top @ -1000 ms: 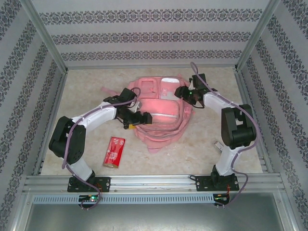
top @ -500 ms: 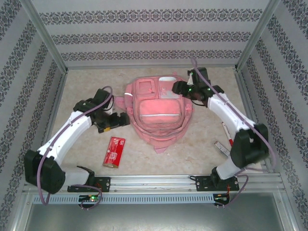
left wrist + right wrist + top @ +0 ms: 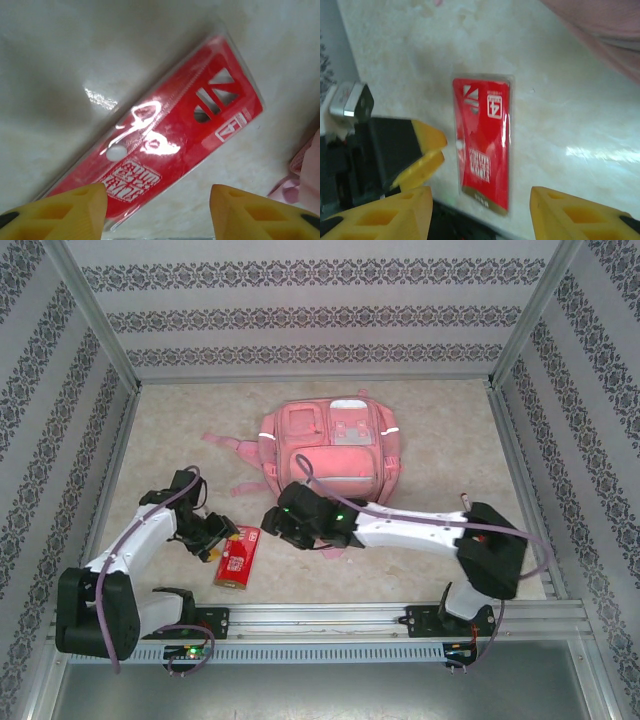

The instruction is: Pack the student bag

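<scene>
The student bag (image 3: pixel 330 450), a pink backpack, lies flat at the table's middle back; its fabric edges show in both wrist views (image 3: pixel 307 170) (image 3: pixel 605 30). A small red packet (image 3: pixel 236 558) lies flat on the table in front of the bag's left corner. My left gripper (image 3: pixel 222 545) hovers low at the packet's left end, open; its left fingertip (image 3: pixel 75 210) overlaps the packet (image 3: pixel 165 140) corner, its right one is over bare table. My right gripper (image 3: pixel 270 525) is open just right of the packet (image 3: pixel 485 145), nothing between its fingers (image 3: pixel 385 215). The left gripper's yellow fingers (image 3: pixel 422 150) show beside the packet.
The bag's pink straps (image 3: pixel 225 443) trail to its left on the marble-look table (image 3: pixel 420 570). Patterned walls and metal posts enclose three sides. An aluminium rail (image 3: pixel 320 615) runs along the near edge by the arm bases.
Both arms left the bag and came to the red packet: the left dropped toward the near left, the right swung across the bag's front. The left jaws have narrowed.
</scene>
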You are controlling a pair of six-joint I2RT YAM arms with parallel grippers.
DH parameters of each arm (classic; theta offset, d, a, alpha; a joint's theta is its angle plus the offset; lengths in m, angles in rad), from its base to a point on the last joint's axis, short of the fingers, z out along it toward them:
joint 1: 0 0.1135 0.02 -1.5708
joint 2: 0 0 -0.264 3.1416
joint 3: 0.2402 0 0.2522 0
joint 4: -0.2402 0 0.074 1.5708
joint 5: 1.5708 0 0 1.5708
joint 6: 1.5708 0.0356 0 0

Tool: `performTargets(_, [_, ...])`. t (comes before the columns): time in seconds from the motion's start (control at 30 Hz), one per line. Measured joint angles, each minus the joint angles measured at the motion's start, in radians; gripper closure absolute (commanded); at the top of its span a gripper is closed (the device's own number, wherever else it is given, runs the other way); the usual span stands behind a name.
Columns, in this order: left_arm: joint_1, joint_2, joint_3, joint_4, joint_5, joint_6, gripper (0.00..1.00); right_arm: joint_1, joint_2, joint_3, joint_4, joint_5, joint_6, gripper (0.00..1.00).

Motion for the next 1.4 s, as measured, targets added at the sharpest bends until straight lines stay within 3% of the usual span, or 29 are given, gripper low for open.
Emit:
performTargets(0.17, [0.010,0.032,-0.073,0.093,0.037,-0.056,0.55,0.017,0.166,0.035,0.129,-0.003,0.136,0.58])
performTargets(0.57, [0.056,0.011,-0.155,0.189,0.064,-0.172,0.58,0.028,0.328,0.068,0.248,-0.027,0.290,0.56])
performTargets(0.77, [0.090,-0.005,-0.161,0.188,0.066,-0.181,0.58,0.014,0.352,0.080,0.297,-0.074,0.248,0.56])
performTargets(0.97, [0.119,-0.011,-0.163,0.184,0.057,-0.177,0.58,-0.016,0.404,0.090,0.460,-0.147,0.155,0.58])
performTargets(1.4, [0.176,0.016,-0.152,0.170,0.079,-0.167,0.65,-0.039,0.447,0.149,0.494,-0.229,0.034,0.62])
